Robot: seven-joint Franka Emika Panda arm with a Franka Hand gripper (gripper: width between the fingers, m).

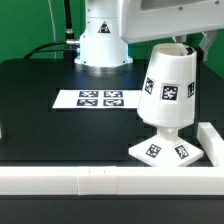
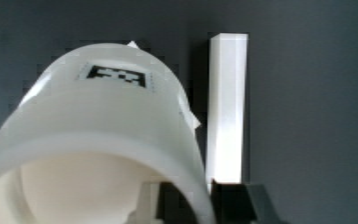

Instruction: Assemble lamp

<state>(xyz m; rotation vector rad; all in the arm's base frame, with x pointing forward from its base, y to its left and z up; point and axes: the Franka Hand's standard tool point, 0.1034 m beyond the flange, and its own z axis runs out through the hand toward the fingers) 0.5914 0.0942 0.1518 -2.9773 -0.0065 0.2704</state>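
The white tapered shade (image 1: 168,88), with square tags on its side, stands upright over the flat square stepped base (image 1: 165,151) at the exterior view's right. A rounded white part under the shade, probably the bulb (image 1: 165,128), narrows down to the base; most of it is hidden. My gripper (image 1: 188,42) comes down from above onto the shade's top rim. In the wrist view the shade (image 2: 105,120) fills the left half of the picture, and its thin wall runs between my two dark fingers. The gripper (image 2: 211,203) is shut on that wall.
The marker board (image 1: 98,98) lies flat on the black table in the middle. A white raised wall (image 1: 60,178) runs along the front and right edges, close to the base; it shows as a white bar (image 2: 229,100) in the wrist view. The arm's pedestal (image 1: 100,45) stands behind.
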